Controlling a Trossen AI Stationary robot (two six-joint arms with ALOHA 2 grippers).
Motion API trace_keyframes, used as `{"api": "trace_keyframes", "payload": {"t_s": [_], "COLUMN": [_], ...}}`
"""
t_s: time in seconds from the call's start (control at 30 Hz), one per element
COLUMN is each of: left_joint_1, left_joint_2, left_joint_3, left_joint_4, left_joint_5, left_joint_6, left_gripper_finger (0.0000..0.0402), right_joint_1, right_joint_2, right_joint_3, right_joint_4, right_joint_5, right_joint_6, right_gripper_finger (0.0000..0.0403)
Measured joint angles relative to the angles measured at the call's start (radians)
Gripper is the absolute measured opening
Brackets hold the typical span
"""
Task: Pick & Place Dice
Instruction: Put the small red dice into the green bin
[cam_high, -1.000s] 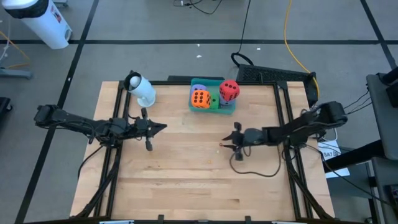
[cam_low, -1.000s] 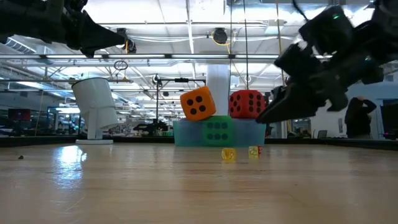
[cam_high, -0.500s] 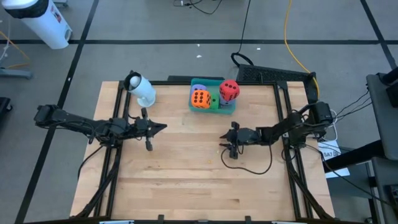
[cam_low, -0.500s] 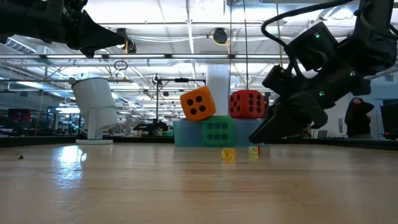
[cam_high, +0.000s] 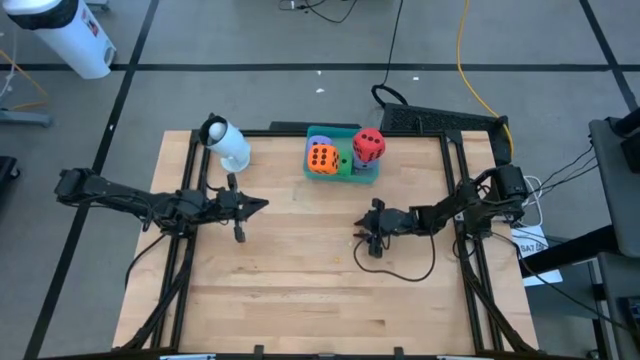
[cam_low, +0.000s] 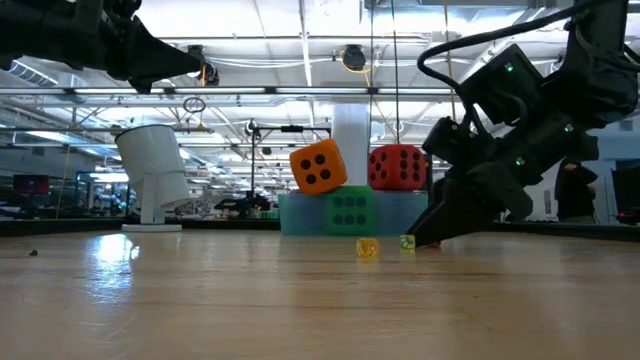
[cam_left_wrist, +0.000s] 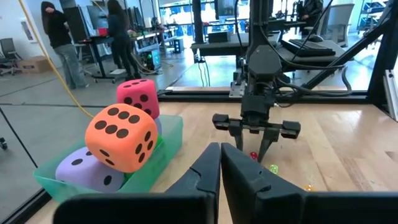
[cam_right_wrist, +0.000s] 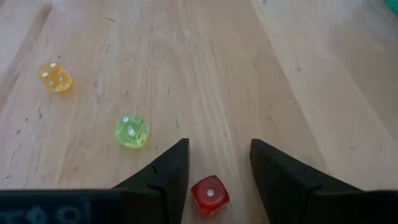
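Three small translucent dice lie on the bare wood: red (cam_right_wrist: 209, 194), green (cam_right_wrist: 132, 132) and yellow (cam_right_wrist: 55, 77). My right gripper (cam_right_wrist: 219, 144) is open and low over the table, its fingers on either side of the small red die, which sits close to one finger. Large soft dice are piled in the teal tray (cam_left_wrist: 168, 146) at the far edge: orange (cam_high: 321, 158) and red (cam_high: 368, 146) on top, green (cam_low: 348, 210) and light purple (cam_left_wrist: 84, 171) beneath. My left gripper (cam_high: 264, 206) is shut, raised over the table's left half and holding nothing.
A white cylinder-shaped object (cam_high: 228, 145) stands near the far left corner. A black cable (cam_high: 400, 270) loops on the wood under the right arm. Bare wood lies between the grippers and toward the near edge. People stand in the room behind the table.
My right gripper has come down from about the height of the big dice to the table surface at the small dice, tipping its fingers downward as the arm folded. The left arm and all the dice have stayed where they were.
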Motion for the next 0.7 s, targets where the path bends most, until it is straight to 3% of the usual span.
{"api": "trace_keyframes", "payload": {"t_s": [0.23,0.43,0.6,0.7], "left_joint_1": [0.0,0.0,0.0,-0.001], "left_joint_2": [0.0,0.0,0.0,0.0], "left_joint_3": [0.0,0.0,0.0,0.0], "left_joint_4": [-0.001,-0.008,-0.015,-0.015], "left_joint_5": [0.0,0.0,0.001,0.001], "left_joint_6": [0.0,0.0,-0.002,0.0], "left_gripper_finger": [0.0008,0.0008,0.0026,0.0026], "right_joint_1": [0.0,0.043,0.079,0.079], "right_joint_2": [-0.062,-0.162,-0.178,-0.179], "right_joint_3": [-0.001,-0.031,-0.085,-0.105], "right_joint_4": [0.047,-0.019,-0.049,-0.023], "right_joint_5": [0.008,0.006,0.129,0.134], "right_joint_6": [-0.015,0.043,0.076,0.076], "right_gripper_finger": [0.0166,0.0182,0.0185,0.0185]}}
